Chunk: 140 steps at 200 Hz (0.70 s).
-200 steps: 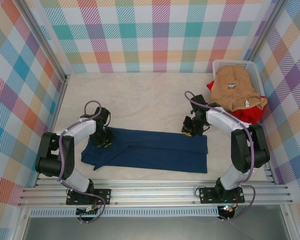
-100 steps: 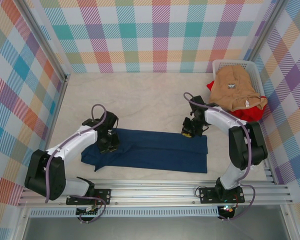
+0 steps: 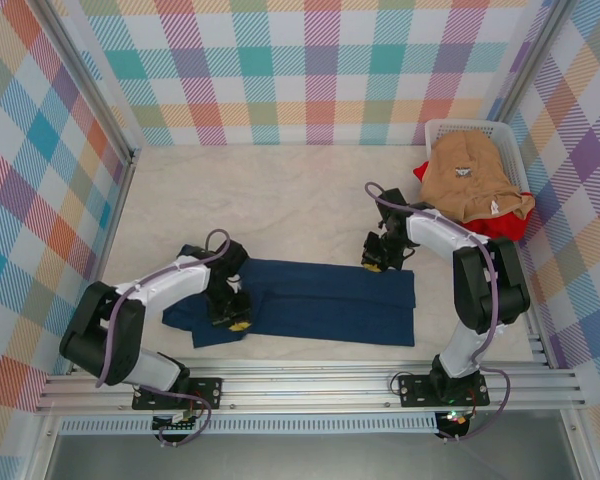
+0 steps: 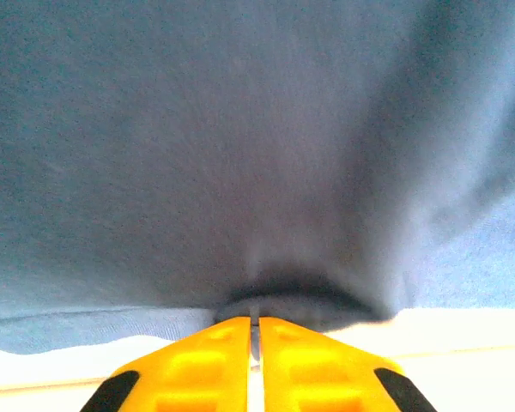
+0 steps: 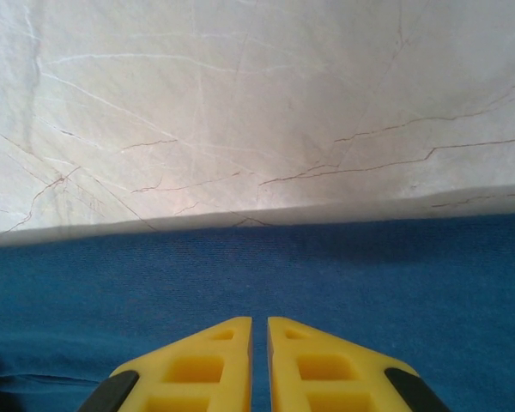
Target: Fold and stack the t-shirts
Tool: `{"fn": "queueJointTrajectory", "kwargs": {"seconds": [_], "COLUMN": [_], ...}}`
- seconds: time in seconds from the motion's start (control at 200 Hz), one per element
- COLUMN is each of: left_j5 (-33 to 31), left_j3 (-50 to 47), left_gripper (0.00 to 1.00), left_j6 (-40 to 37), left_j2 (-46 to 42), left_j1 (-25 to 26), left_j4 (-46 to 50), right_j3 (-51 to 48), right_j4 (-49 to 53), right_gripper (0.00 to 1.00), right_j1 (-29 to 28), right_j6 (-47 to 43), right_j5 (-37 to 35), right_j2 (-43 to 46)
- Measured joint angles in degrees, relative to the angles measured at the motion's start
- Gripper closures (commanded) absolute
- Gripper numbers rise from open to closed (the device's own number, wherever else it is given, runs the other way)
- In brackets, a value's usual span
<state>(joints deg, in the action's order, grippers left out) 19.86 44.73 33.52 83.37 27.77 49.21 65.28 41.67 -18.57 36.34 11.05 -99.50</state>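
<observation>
Pinching navy blue cloth t-shirt (image 3: pixel 320 300) at its 8 o'clock, left gripper (image 3: pixel 237 322) cld slip — thin bite; right gripper (image 3: pixel 376 262), 2 o'clock, fingers slightly apart.

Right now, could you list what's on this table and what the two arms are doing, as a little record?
Navy t-shirt: lying on table, left end bunched
Left gripper: shut, pinching navy cloth
Right gripper: slightly open, over shirt's far edge
Basket: white, far right corner
Tan t-shirt: heaped in basket
Red t-shirt: under tan one
</observation>
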Motion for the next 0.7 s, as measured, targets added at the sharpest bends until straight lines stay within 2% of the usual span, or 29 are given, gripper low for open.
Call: {"fn": "queueJointTrajectory", "kwargs": {"seconds": [0.135,0.225,0.35,0.445,0.545,0.7], "left_j5": [2.4,0.7,-3.5,-6.7,-12.1,-16.9], "left_j3": [0.4,2.9,7.1,9.7,10.7,10.7], "left_gripper": [0.55,0.43,0.44,0.49,0.56,0.61], "left_j6": [-2.8,-4.1,-4.0,-4.6,-5.2,-5.7], "left_j2": [1.5,1.3,-3.2,-6.5,-5.5,0.3], "left_j1": [0.5,0.4,-3.3,-12.4,-21.6,-30.0], "left_j4": [0.6,3.2,4.6,4.3,2.5,-1.1], "right_j3": [0.0,0.1,0.7,0.9,0.9,0.8], "right_j4": [0.2,0.4,0.5,0.3,0.0,-1.0], "right_gripper": [0.87,0.87,0.87,0.86,0.86,0.86], "right_j1": [0.0,0.0,0.0,0.0,0.0,0.0], "right_j6": [0.0,0.0,-0.2,-0.9,-1.3,-1.9], "right_j5": [0.0,0.0,0.0,0.1,0.6,1.9], "right_j2": [-0.5,-0.7,-0.9,-1.0,-1.6,-3.3]}}
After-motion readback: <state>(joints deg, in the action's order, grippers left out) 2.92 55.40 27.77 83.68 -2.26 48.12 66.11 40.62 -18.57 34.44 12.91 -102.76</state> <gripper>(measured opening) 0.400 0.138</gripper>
